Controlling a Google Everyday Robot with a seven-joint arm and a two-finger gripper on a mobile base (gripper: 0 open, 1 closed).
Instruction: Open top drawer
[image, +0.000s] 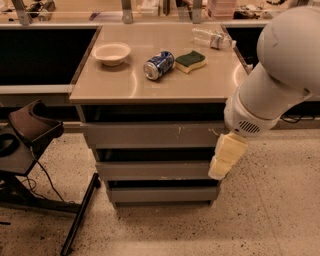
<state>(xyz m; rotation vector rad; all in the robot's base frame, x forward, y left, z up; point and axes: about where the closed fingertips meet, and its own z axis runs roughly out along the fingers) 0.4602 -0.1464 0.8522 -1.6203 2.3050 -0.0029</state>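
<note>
Three grey drawers sit stacked under a tan counter (125, 87). The top drawer (145, 135) is the widest, with a flat, handleless front and pale scratches right of centre. It looks shut, with a dark gap above it under the counter lip.

The gripper (226, 156) is pale yellow and blocky, hanging from a smooth white arm (280, 75) on the right. It sits at the right ends of the top and middle fronts. Contact with either: cannot tell. Spread or pressed together: cannot tell.

Judgement: with no handle, the front's upper edge at that gap is the only purchase. The gripper sits low and to the side, probably lining up for it, and would need to rise.

On the counter, far from the work:
- cream bowl (112, 52), left
- blue can (158, 65) on its side
- green-and-yellow sponge (190, 60)
- clear plastic bottle (212, 37), lying far right

The counter is smooth with a slight sheen, and the floor is speckled. A dark stand (30, 130) is at left, well apart from the drawers.
</note>
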